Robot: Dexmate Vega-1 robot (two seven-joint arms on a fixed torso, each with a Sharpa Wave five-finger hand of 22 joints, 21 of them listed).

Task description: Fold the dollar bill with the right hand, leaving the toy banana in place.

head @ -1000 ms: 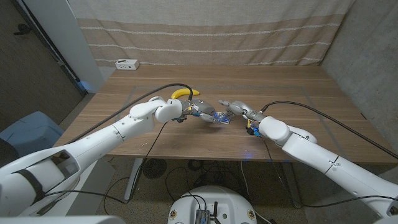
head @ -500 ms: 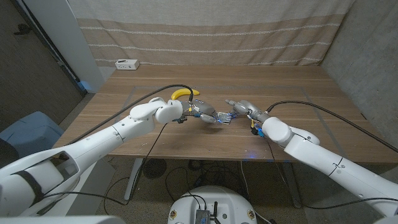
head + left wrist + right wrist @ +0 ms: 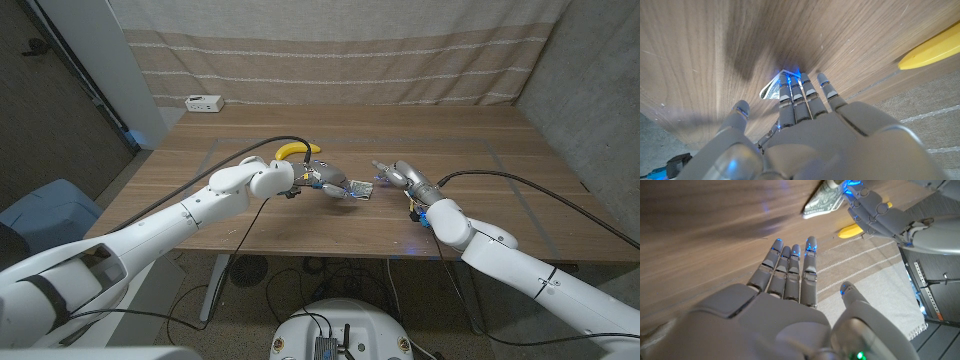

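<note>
1. My left hand [image 3: 330, 184] sits near the middle of the wooden table [image 3: 480, 140], fingers straight and together, tips pressing down on the dollar bill [image 3: 360, 187]. In the left wrist view those fingertips [image 3: 790, 80] lie on one end of the bill [image 3: 771, 90]; the thumb stands apart, holding nothing.
2. Dollar bill: middle of the table, toward its front edge, one end under my left fingers and the other end sticking out toward my right side. In the right wrist view it [image 3: 822, 205] shows lifted at an angle off the wood; I cannot tell whether it is creased.
3. My right hand [image 3: 398, 173]: fingers stretched out side by side, thumb off to one side, nothing in them. The right wrist view shows the fingertips [image 3: 810, 244] well short of the bill, bare wood between.
4. Change from a second ago: my right hand was up against the bill next to my left fingers; half a second ago it was touching or nearly so; now it has pulled back toward the table's right side, leaving a gap. The left hand has not moved.
5. Toy banana [image 3: 298, 150]: behind my left wrist, toward the far edge, same spot as before, untouched.
6. White box [image 3: 203, 102] at the far left corner.
</note>
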